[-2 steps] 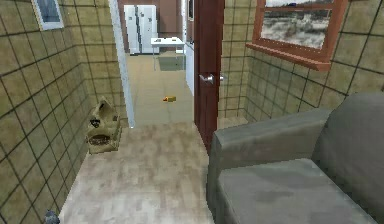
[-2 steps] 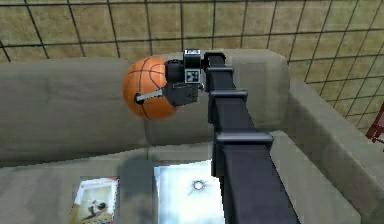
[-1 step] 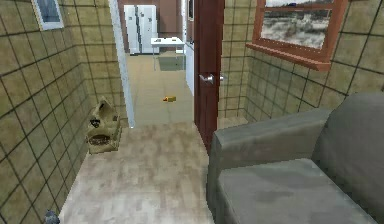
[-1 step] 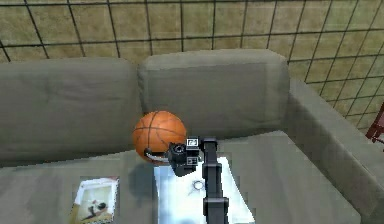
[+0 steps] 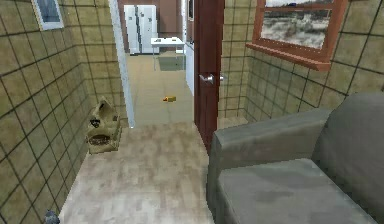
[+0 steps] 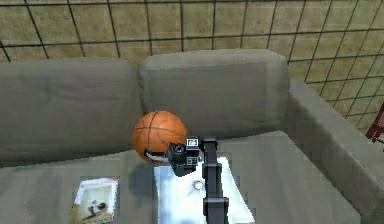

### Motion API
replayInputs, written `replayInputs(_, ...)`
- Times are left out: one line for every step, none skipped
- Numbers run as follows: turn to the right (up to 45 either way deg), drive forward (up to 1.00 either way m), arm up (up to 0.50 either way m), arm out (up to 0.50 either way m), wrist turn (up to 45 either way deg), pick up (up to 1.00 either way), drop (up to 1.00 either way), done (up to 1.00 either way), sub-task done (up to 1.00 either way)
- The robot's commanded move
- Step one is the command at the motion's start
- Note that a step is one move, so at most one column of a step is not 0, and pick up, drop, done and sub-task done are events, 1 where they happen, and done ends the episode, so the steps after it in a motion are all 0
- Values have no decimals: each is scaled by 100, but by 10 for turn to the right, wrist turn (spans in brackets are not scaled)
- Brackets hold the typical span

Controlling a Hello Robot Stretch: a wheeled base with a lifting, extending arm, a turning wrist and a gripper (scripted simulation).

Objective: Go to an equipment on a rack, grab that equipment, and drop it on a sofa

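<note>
Arm side view: broad grey cushioned sofa [image 6: 70, 110] against a tiled wall; round orange basketball [image 6: 155, 128] before its backrest, at the fingers [image 6: 160, 156] (whether they hold it, I cannot tell); flat booklet [image 6: 95, 198] on the seat.

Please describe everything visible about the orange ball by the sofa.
The orange round ball has thin dark seam lines like a basketball and a smooth, slightly shiny skin. It shows before the backrest of the grey fabric sofa, just above the seat cushion, at the far end of the dark gripper. Whether the gripper holds it or it rests on the seat cannot be told.
</note>
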Motion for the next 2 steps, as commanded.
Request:
replayInputs(0,0,0,0,0,0,100,0,0)
replayInputs(0,0,10,0,0,0,0,0,0)
